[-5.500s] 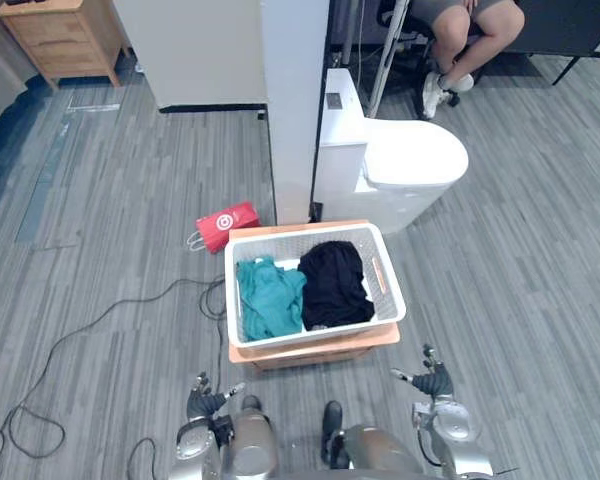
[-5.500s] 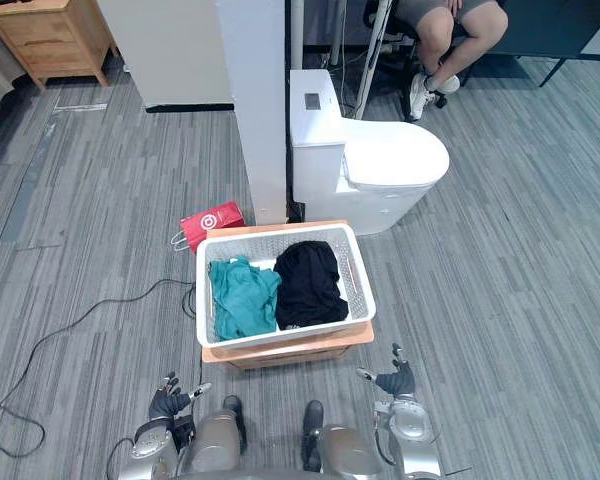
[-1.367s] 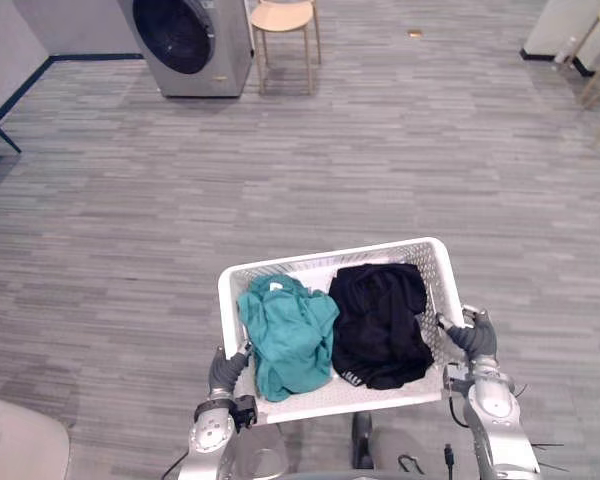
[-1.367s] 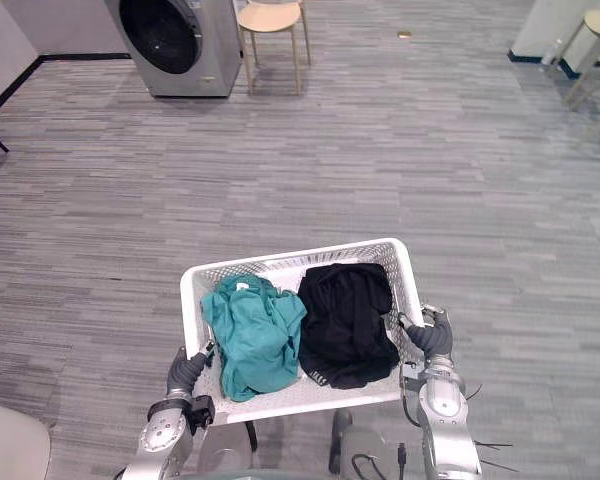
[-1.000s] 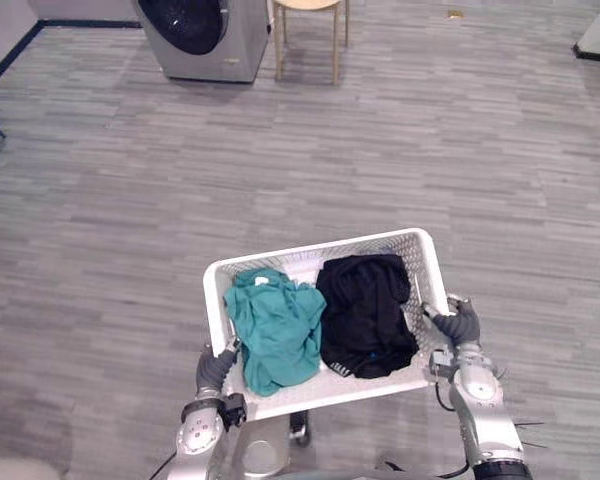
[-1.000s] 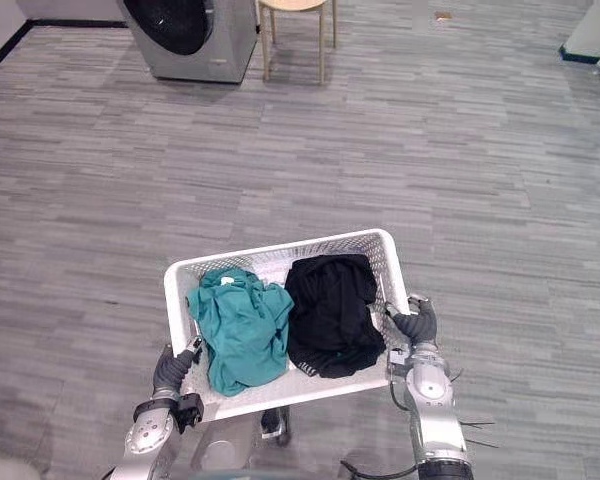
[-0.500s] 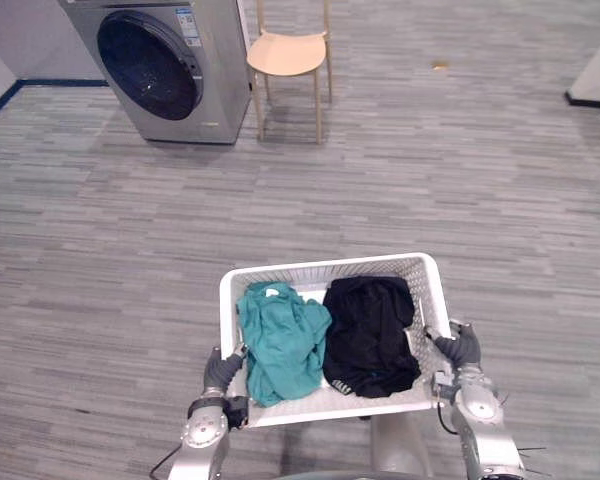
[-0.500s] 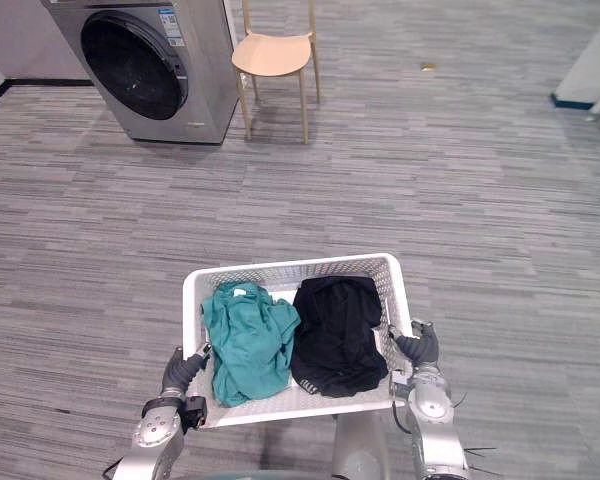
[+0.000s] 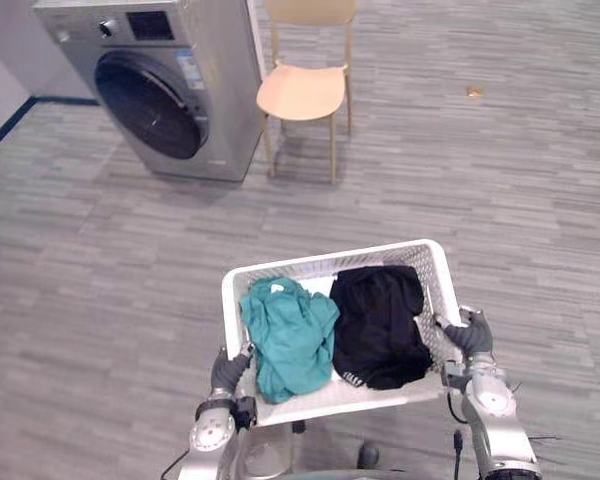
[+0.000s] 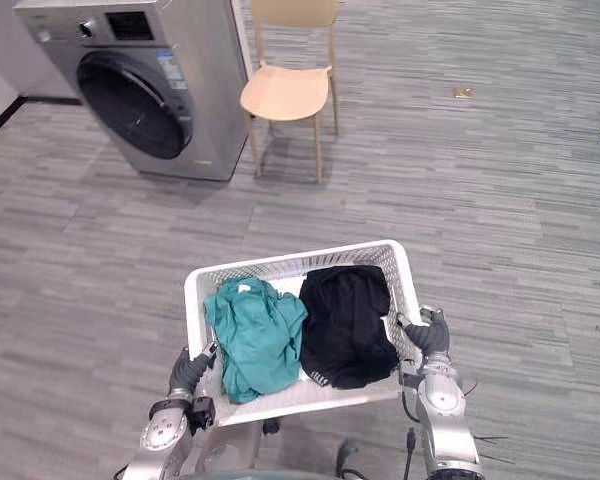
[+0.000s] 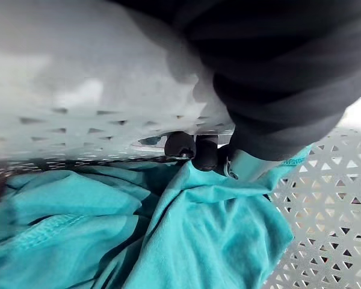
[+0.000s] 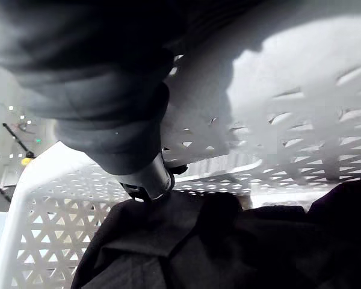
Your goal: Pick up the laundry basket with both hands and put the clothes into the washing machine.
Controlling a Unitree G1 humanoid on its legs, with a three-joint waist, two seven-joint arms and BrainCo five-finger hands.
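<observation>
Walking shifts our view: silver front-loading washing machine and pale wooden chair show larger and fuller than half a second ago. White perforated plastic laundry basket hangs off the floor between our hands, long axis left-right across us, with teal garment and black garment inside. Left hand and right hand each curl their fingers over a short end wall. The machine lies ahead-left, well apart, nearer the left hand, its dark round door facing us.
</observation>
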